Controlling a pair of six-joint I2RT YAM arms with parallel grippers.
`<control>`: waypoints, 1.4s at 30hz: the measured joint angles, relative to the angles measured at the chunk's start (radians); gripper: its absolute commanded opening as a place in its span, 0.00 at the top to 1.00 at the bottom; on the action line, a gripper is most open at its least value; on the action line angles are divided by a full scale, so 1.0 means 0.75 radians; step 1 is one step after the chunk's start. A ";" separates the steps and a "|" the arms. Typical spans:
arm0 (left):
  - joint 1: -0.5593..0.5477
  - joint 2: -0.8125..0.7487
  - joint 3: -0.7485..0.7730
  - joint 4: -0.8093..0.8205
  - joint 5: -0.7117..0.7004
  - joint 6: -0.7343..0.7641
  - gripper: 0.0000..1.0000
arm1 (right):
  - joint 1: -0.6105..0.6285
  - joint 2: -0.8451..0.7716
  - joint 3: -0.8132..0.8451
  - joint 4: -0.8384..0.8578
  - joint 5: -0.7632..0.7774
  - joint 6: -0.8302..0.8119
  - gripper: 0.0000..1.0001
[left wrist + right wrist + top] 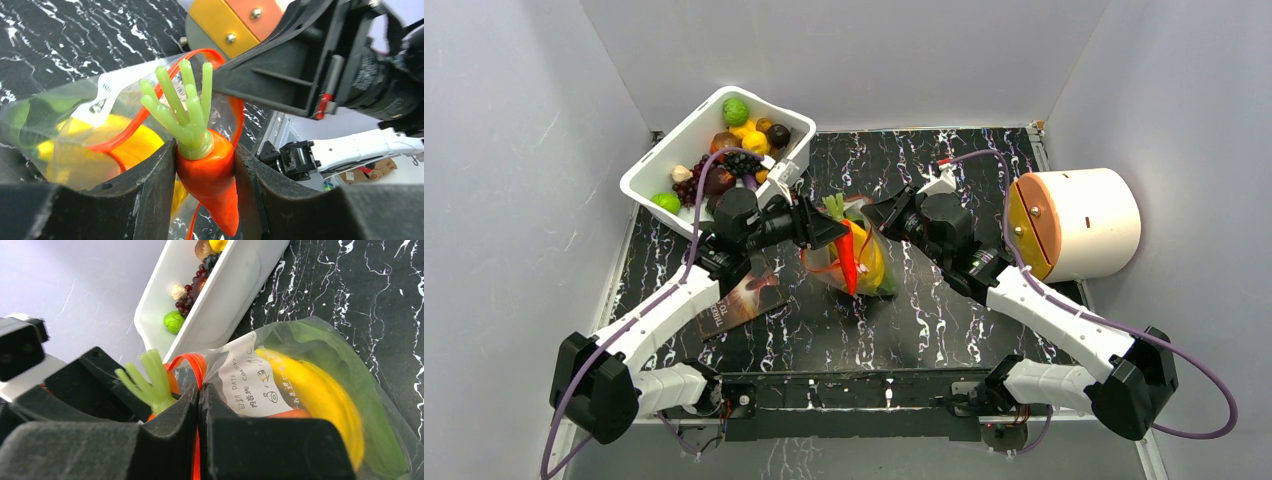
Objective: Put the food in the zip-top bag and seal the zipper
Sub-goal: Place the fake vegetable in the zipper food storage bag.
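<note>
Left arm and right arm: white link shells, bulky black joint housings. One purple cable follows the left arm; another purple cable loops at the right arm's 4 o'clock. Left tool and right tool: matte black, blocky fingers.

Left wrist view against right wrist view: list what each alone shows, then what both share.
Left wrist only: the full orange body of the carrot clamped in the left gripper, and a yellow-faced drum. Right wrist only: the white tub holding grapes and a green piece. Both: the carrot's green top, the zip-top bag, its banana and zipper, and the right gripper pinching its mouth.
</note>
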 measured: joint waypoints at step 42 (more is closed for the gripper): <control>-0.035 -0.124 -0.115 0.080 -0.455 0.227 0.78 | 0.000 0.003 -0.040 0.103 -0.107 0.171 1.00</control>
